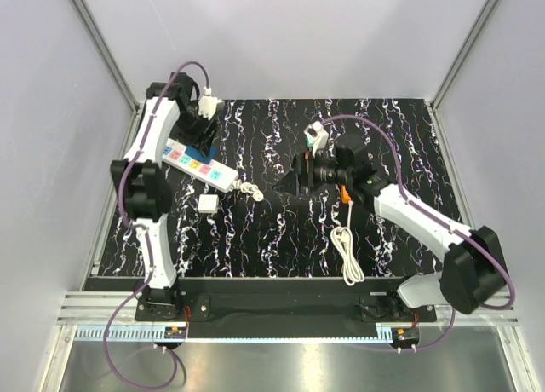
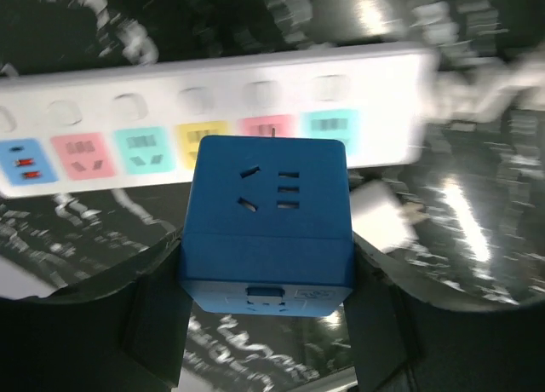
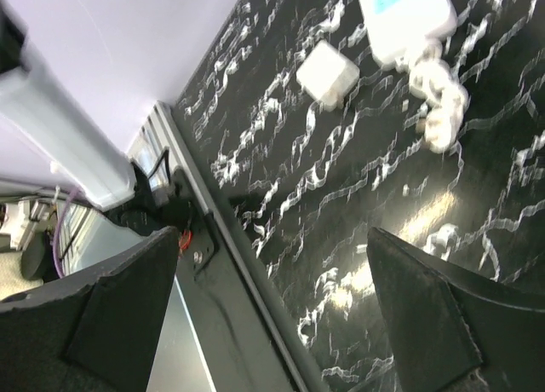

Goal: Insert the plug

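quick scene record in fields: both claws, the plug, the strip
left claw: shut on blue cube adapter
right claw: open, empty, above the mat
white plug: lying on the mat, not held
white power strip: coloured sockets facing up, just beyond the blue cube adapter

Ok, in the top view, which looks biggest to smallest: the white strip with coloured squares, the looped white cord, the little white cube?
1. white strip, longest and widest.
2. looped white cord, long but thin.
3. little white cube, smallest.
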Robot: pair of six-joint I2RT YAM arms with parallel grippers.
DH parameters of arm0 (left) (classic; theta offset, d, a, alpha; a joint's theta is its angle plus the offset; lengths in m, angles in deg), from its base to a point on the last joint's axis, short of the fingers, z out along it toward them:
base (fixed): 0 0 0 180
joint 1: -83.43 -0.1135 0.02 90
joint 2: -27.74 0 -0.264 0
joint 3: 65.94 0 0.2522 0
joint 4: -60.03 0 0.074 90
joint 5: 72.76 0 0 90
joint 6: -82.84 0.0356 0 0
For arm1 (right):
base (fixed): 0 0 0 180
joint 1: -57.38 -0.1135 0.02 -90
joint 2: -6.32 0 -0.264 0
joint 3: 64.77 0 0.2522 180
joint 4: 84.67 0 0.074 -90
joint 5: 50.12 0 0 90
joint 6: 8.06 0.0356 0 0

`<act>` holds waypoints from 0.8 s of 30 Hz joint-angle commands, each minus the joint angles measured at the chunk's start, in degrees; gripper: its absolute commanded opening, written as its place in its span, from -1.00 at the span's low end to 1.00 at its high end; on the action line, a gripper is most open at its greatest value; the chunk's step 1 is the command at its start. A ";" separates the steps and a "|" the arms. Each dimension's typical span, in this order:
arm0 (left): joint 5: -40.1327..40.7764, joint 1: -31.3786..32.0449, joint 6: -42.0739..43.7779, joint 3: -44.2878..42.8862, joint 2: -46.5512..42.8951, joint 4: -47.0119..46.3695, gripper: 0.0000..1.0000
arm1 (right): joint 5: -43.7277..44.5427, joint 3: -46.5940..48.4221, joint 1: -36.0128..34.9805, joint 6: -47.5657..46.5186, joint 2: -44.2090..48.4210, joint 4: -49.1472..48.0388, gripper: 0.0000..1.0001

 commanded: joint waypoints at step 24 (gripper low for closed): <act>-63.06 10.82 -20.48 25.54 -34.61 -20.61 -1.00 | -2.35 -5.54 -6.90 -61.95 5.43 -39.35 1.00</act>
